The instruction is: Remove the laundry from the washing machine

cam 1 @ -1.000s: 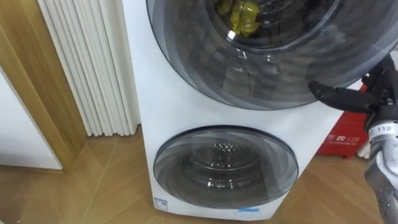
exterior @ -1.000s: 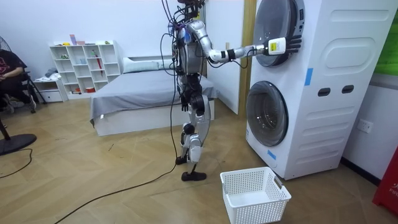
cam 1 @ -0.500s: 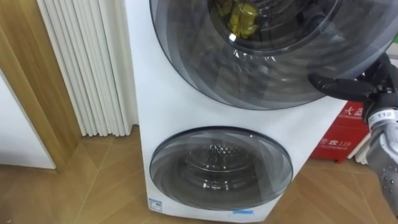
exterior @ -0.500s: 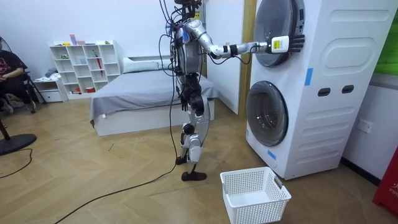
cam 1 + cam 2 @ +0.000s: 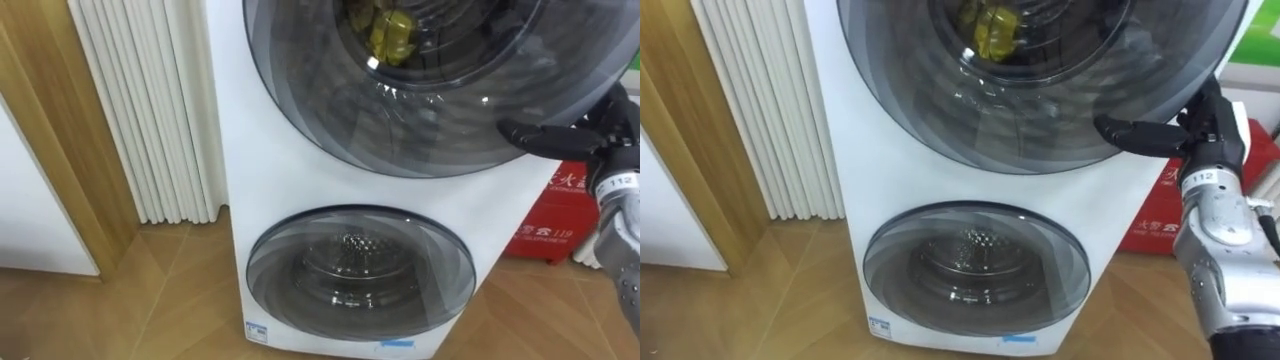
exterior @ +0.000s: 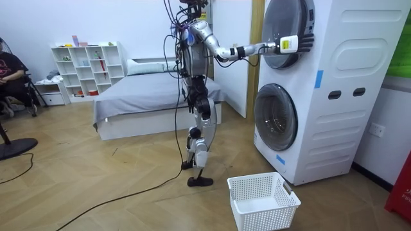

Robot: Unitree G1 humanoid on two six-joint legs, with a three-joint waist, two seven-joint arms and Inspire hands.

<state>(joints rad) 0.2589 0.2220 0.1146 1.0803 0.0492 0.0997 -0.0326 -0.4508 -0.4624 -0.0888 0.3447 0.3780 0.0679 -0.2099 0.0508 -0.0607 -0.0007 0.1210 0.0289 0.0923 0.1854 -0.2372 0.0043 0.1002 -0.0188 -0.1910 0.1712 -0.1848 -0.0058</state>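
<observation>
Right hand (image 5: 1212, 125) is reaching out w/ fingers straight, tips touching the right rim of the upper door (image 5: 420, 110), gripping nothing. Door is sitting shut on the washing machine (image 5: 232, 150). Yellow clothes (image 5: 390, 25) are lying bunched behind its glass, no clear long axis. Sticker (image 5: 258, 327) is sitting btm left of the lower door (image 5: 360, 270), print too small to read.

clothes (image 5: 390, 25) in upper drum (image 5: 440, 100) | lower drum (image 5: 360, 275) right below | ribbed panel (image 5: 150, 100) left of machine (image 6: 347, 96) | basket (image 6: 270, 215) on floor (image 6: 96, 192)
</observation>
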